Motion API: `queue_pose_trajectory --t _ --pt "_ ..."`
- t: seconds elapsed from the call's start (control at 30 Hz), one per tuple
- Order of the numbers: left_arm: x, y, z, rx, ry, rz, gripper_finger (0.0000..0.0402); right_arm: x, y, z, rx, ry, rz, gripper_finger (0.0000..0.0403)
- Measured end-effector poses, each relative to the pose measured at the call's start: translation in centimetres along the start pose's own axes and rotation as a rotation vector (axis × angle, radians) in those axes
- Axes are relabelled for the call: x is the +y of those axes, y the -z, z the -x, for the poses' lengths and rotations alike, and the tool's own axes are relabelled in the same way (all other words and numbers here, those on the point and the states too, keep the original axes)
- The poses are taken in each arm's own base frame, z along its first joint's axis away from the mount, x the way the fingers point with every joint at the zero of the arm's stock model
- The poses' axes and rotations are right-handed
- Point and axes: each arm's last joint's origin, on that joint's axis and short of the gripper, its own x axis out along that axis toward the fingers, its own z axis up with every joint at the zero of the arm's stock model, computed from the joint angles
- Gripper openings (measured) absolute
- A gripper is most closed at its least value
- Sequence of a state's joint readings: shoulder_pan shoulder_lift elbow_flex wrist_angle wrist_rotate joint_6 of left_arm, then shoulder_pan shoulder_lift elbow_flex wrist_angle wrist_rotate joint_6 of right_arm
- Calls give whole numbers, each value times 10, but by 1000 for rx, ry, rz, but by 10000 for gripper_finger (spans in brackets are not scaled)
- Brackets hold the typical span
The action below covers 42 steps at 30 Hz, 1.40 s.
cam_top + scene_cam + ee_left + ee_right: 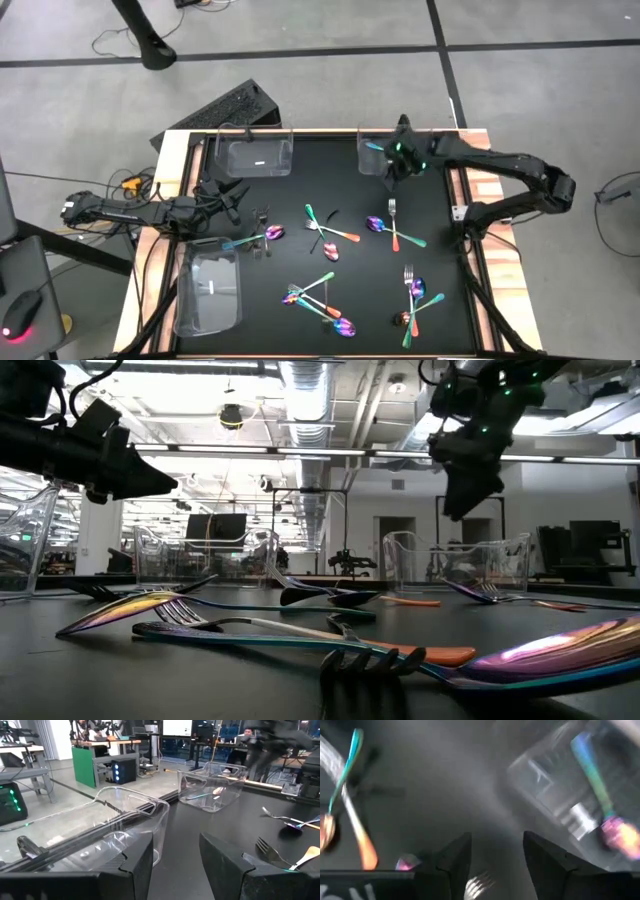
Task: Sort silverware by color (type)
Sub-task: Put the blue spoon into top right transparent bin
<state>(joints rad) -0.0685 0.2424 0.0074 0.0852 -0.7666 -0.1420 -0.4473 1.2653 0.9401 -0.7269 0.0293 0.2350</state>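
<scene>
So my right tool (397,172) is hanging over the far right tray (372,155), fingers apart and nothing between them in the wrist view. An iridescent spoon (600,800) is lying in that tray. My left tool (175,862) is low over the left side of the desk (300,190), pointing across it, also released and empty, with a fork (270,852) just ahead of it.

The silverware (325,235) is mostly loose on the desk: a bunch near the middle, a crossed pile (320,300) toward the near edge, another group (412,295) near right, and a spoon and fork pair (385,225) right of centre.

What worries me from here:
- Those piles are crossed and overlapping, so going for one piece could drag or flip its neighbour, or I end up lifting two colours at once
- The pieces are thin and flat on the desk, so my fingers could skate over a handle and just shove it
- The trays are clear and look light, so bumping a wall on the way in might slide one

Hard to make out: the right wrist view is smeared, so I can't tell if the tray holds anything else. From above, the other two trays (near left (208,290), far left (258,155)) look mostly bare but glare makes it iffy. In the low view the near pieces merge together, and I can't sort dark ones from shadow
</scene>
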Motion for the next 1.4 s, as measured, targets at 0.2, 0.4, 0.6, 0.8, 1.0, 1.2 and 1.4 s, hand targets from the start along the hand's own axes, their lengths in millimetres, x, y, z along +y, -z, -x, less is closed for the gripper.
queue_pose_trajectory --t 0.2,0.4,0.6,0.8,1.0,1.2,1.4 --pt "0 0 0 0 0 1 151 55 51 -12 117 11 177 163" --pt "0 0 0 0 0 1 151 79 93 -26 114 -15 193 163" --pt "0 0 0 -1 -9 -1 151 77 109 -43 59 -26 194 163" --pt "1 -1 0 -13 -46 1 151 70 99 -48 -10 -26 67 162" --pt "1 -1 0 -14 -48 3 151 78 104 -46 24 -115 271 156" --pt "1 0 0 -4 -40 -2 151 82 113 -44 70 -108 330 156" --pt "1 0 0 -4 -41 -2 151 85 115 -43 66 -116 346 154"
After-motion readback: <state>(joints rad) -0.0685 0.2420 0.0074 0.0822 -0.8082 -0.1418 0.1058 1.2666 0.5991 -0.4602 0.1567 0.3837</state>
